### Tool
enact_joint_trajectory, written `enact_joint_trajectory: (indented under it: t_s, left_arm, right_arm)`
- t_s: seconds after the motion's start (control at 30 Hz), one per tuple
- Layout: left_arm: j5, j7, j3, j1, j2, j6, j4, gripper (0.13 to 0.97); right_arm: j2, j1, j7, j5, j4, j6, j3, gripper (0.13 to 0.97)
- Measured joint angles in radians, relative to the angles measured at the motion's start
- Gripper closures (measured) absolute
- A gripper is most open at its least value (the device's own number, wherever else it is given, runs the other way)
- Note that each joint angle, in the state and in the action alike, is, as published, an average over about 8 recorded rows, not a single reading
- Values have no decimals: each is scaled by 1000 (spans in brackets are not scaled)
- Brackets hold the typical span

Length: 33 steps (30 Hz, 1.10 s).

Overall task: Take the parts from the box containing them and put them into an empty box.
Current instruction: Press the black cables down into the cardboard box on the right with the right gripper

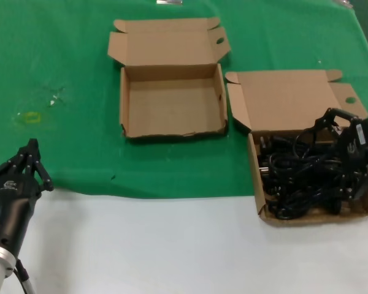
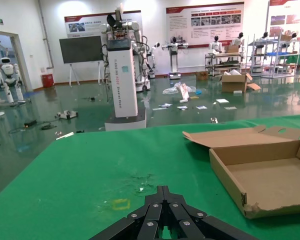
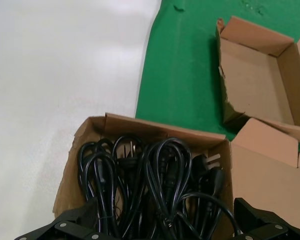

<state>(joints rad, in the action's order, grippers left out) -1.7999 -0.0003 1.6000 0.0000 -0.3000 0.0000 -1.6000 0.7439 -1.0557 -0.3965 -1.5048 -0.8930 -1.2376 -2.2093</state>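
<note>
Cords lay tangled in the right box; the right gripper hung over them, fingers apart. Left gripper sat idle, closed. Grabbing one loop could drag several, spilling them short of the empty box.

Both boxes are plain brown corrugated cardboard, matt, with slightly ragged cut edges: the empty box and the box under the right gripper's fingers. The cords between those fingers look rubbery with a slight sheen. The green cloth is matt; the counter is smooth white.
</note>
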Motion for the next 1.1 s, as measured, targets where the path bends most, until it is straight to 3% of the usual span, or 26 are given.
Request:
enact_joint_trajectory:
  t_s: [0.43, 0.7, 0.83, 1.1]
  left_arm:
    - [0, 0, 0, 0, 0, 0, 0, 953]
    - [0, 0, 0, 0, 0, 0, 0, 953]
    - [0, 0, 0, 0, 0, 0, 0, 953]
    - [0, 0, 0, 0, 0, 0, 0, 953]
  right_arm:
    - [-69, -36, -67, 46, 127, 8, 32, 181]
    - [-79, -30, -68, 63, 136, 4, 44, 303]
    - [-78, -27, -65, 70, 136, 3, 50, 303]
    - [-67, -15, -57, 84, 124, 5, 60, 496]
